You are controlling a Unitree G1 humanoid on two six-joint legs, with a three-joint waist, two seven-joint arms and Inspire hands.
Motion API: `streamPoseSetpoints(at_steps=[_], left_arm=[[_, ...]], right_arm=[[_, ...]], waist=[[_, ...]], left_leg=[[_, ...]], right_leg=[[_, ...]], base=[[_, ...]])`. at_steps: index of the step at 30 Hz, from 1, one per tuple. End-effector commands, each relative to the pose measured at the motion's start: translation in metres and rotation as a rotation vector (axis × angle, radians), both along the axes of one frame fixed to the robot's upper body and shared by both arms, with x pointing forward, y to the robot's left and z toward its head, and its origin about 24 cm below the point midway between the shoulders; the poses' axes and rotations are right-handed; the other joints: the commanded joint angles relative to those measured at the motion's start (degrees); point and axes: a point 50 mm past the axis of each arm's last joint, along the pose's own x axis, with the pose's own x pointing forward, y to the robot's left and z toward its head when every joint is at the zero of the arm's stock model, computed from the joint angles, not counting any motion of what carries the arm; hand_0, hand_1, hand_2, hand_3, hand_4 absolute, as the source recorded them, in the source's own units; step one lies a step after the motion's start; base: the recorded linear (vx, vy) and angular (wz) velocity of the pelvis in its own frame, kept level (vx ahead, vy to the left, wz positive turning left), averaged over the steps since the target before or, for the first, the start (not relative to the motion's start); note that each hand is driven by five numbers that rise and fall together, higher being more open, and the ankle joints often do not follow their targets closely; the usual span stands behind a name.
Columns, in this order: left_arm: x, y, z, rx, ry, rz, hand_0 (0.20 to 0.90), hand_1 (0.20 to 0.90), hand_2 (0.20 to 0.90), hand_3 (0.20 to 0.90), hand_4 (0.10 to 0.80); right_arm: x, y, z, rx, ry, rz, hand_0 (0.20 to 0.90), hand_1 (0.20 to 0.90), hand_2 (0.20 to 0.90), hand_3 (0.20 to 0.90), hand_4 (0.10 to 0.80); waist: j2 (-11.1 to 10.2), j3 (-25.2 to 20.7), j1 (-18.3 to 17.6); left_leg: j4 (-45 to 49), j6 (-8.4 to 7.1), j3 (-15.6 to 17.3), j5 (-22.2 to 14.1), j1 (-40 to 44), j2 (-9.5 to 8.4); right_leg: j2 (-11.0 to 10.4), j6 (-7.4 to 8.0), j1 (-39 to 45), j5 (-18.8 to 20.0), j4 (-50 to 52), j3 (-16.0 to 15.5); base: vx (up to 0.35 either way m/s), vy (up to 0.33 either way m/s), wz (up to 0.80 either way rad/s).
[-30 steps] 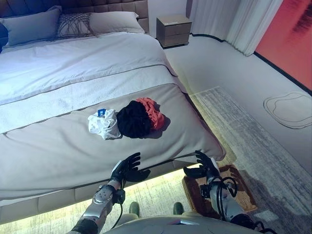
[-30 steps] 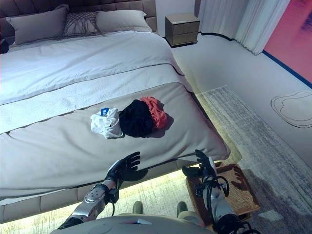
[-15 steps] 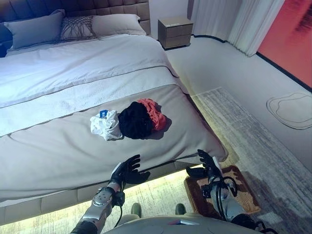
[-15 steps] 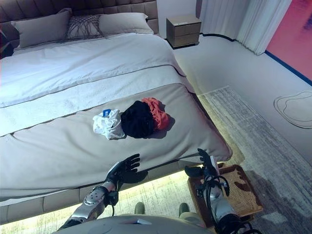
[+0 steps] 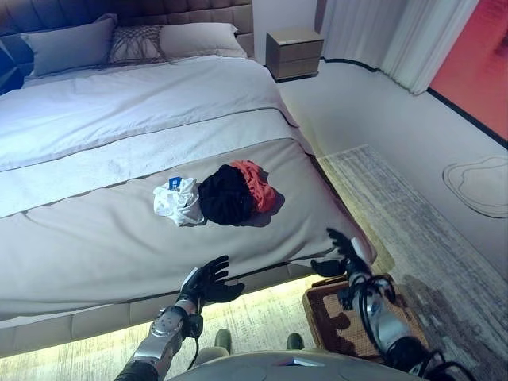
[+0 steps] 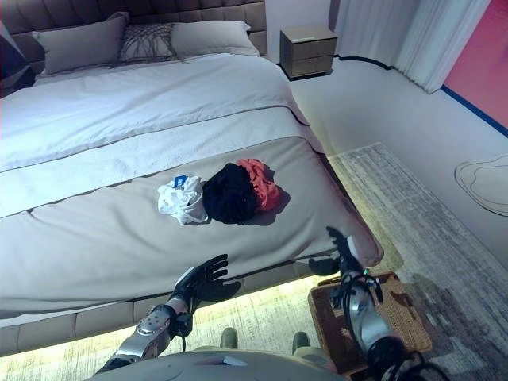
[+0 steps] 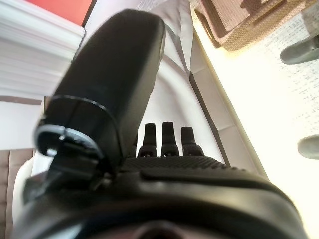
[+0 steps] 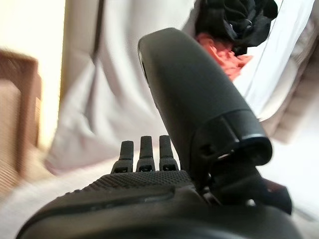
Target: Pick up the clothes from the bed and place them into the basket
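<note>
Three garments lie bunched together on the grey cover near the foot of the bed (image 5: pixel 95 238): a white one (image 5: pixel 179 201) with a blue tag, a black one (image 5: pixel 225 196) in the middle, and a red-orange one (image 5: pixel 258 182) on the right. A brown woven basket (image 5: pixel 341 317) stands on the floor by the bed's corner. My left hand (image 5: pixel 208 282) hovers open and empty at the bed's front edge, well short of the clothes. My right hand (image 5: pixel 343 255) is open above the basket, near the bed's corner. The right wrist view shows the red-orange garment (image 8: pixel 219 52) and black garment (image 8: pixel 234 15) past the thumb.
Pillows (image 5: pixel 135 44) lie at the headboard, and a wooden nightstand (image 5: pixel 294 52) stands beyond the bed. A patterned rug (image 5: pixel 413 230) covers the floor right of the bed. White curtains (image 5: pixel 397 36) hang at the back right.
The camera has shifted a little, so the scene sits further right. My right hand has risen slightly towards the bed's corner; the left hand stays by the front edge. The clothes have not moved.
</note>
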Motion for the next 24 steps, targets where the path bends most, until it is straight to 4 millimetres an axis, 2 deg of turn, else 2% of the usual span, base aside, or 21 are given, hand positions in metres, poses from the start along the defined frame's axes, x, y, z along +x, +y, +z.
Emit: streamPoseSetpoints(at_steps=[1, 2, 3, 4, 5, 10, 13, 15, 16, 18, 20, 21, 24], left_arm=[[0.043, 0.001, 0.035, -0.03, -0.208, -0.061, 0.9, 0.9, 0.9, 0.9, 0.8], [0.046, 0.001, 0.037, -0.04, -0.218, -0.067, 0.9, 0.9, 0.9, 0.9, 0.8], [0.047, 0.001, 0.038, -0.043, -0.221, -0.066, 0.9, 0.9, 0.9, 0.9, 0.8], [0.055, 0.0, 0.045, -0.072, -0.259, -0.074, 0.9, 0.9, 0.9, 0.9, 0.8], [0.062, -0.002, 0.051, -0.089, -0.29, -0.081, 0.9, 0.9, 0.9, 0.9, 0.8], [0.077, -0.009, 0.073, -0.177, -0.412, -0.113, 0.9, 0.9, 0.9, 0.9, 0.8], [0.078, -0.012, 0.079, -0.206, -0.449, -0.118, 0.9, 0.9, 0.9, 0.9, 0.8], [0.077, -0.012, 0.085, -0.255, -0.48, -0.111, 0.9, 0.9, 0.9, 0.9, 0.8], [0.077, -0.012, 0.086, -0.262, -0.483, -0.106, 0.9, 0.9, 0.9, 0.9, 0.8], [0.077, -0.011, 0.093, -0.305, -0.519, -0.092, 0.9, 0.9, 0.9, 0.9, 0.8], [0.078, -0.012, 0.098, -0.328, -0.539, -0.082, 0.9, 0.9, 0.9, 0.9, 0.8], [0.079, -0.011, 0.1, -0.338, -0.55, -0.079, 0.9, 0.9, 0.9, 0.9, 0.8], [0.077, -0.012, 0.108, -0.362, -0.582, -0.091, 0.9, 0.9, 0.9, 0.9, 0.8]], right_arm=[[0.086, -0.004, 0.099, -0.077, -0.36, 0.069, 0.9, 0.9, 0.9, 0.9, 0.8], [0.098, -0.008, 0.111, -0.096, -0.378, 0.051, 0.9, 0.9, 0.9, 0.9, 0.8], [0.1, -0.009, 0.114, -0.1, -0.384, 0.046, 0.9, 0.9, 0.9, 0.9, 0.8], [0.121, -0.017, 0.144, -0.121, -0.439, 0.005, 0.9, 0.9, 0.9, 0.9, 0.8], [0.13, -0.021, 0.161, -0.134, -0.477, -0.009, 0.9, 0.9, 0.9, 0.9, 0.8], [0.148, -0.038, 0.219, -0.187, -0.609, -0.061, 0.9, 0.9, 0.9, 0.9, 0.8], [0.152, -0.043, 0.236, -0.191, -0.636, -0.078, 0.9, 0.9, 0.9, 0.9, 0.8], [0.155, -0.051, 0.255, -0.195, -0.67, -0.112, 0.9, 0.9, 0.9, 0.9, 0.8], [0.156, -0.052, 0.257, -0.192, -0.672, -0.114, 0.9, 0.9, 0.9, 0.9, 0.8], [0.158, -0.054, 0.279, -0.195, -0.711, -0.141, 0.9, 0.9, 0.9, 0.9, 0.8], [0.16, -0.055, 0.289, -0.191, -0.72, -0.162, 0.9, 0.9, 0.9, 0.9, 0.8], [0.16, -0.056, 0.295, -0.196, -0.724, -0.175, 0.9, 0.9, 0.9, 0.9, 0.8], [0.16, -0.061, 0.307, -0.186, -0.739, -0.217, 0.9, 0.9, 0.9, 0.9, 0.8]], waist=[[-2.42, 2.88, 3.79], [-2.27, 3.67, 4.54], [-2.23, 3.92, 4.7], [-1.82, 6.36, 6.05], [-1.49, 8.24, 6.68], [0.03, 15.49, 9.1], [0.56, 17.24, 10.09], [1.57, 19.19, 11.48], [1.67, 19.33, 11.6], [2.66, 21.2, 12.84], [3.29, 22.12, 13.45], [3.45, 22.86, 13.8], [4.35, 23.3, 14.55]], left_leg=[[0.42, 2.08, 1.36, -5.39, 3.45, -2.67], [0.76, 1.91, 0.95, -4.93, 2.64, -2.55], [1.0, 1.87, 0.81, -4.86, 2.32, -2.53], [4.15, 1.57, -0.56, -4.7, -1.23, -2.6], [6.01, 1.45, -1.51, -4.57, -3.61, -2.79], [14.65, 0.93, -3.68, -4.78, -13.2, -4.27], [18.52, 0.76, -4.6, -5.39, -16.86, -5.02], [22.95, 0.84, -5.43, -6.11, -21.04, -6.31], [23.39, 0.86, -5.52, -6.19, -21.49, -6.45], [27.46, 1.24, -6.41, -6.82, -25.79, -7.95], [29.37, 1.48, -6.47, -7.1, -28.11, -8.66], [30.94, 1.58, -6.24, -8.72, -28.74, -9.0], [33.97, 2.1, -6.13, -9.35, -32.85, -9.79]], right_leg=[[-1.68, -0.37, 1.98, -1.53, 2.38, -1.8], [-1.78, -0.72, 0.96, -2.12, 3.94, -2.49], [-1.82, -0.82, 0.62, -2.32, 4.43, -2.69], [-2.1, -1.63, -2.46, -3.37, 8.21, -4.13], [-2.25, -2.13, -4.52, -4.01, 10.43, -4.92], [-3.26, -3.61, -12.45, -6.98, 19.18, -7.44], [-3.74, -4.34, -15.17, -8.45, 22.8, -8.27], [-4.13, -5.22, -18.57, -10.45, 27.73, -8.91], [-4.17, -5.31, -18.95, -10.65, 28.2, -8.95], [-4.94, -5.72, -23.03, -12.14, 33.35, -9.43], [-5.44, -6.07, -25.35, -13.07, 36.27, -9.65], [-5.69, -5.82, -26.16, -14.74, 38.37, -9.26], [-6.35, -6.16, -30.22, -15.69, 42.16, -9.52]], base=[[0.005, -0.001, 0.11], [-0.01, 0.001, 0.15], [-0.13, 0.007, 0.23], [-0.24, 0.009, 0.3], [-0.314, 0.01, 0.38], [-0.217, 0.006, 0.35], [-0.08, -0.001, 0.22], [-0.07, -0.002, 0.35], [-0.104, -0.009, 0.37], [-0.11, -0.01, 0.34], [-0.039, -0.028, 0.28], [0.001, -0.048, 0.22], [-0.033, -0.023, 0.26]])
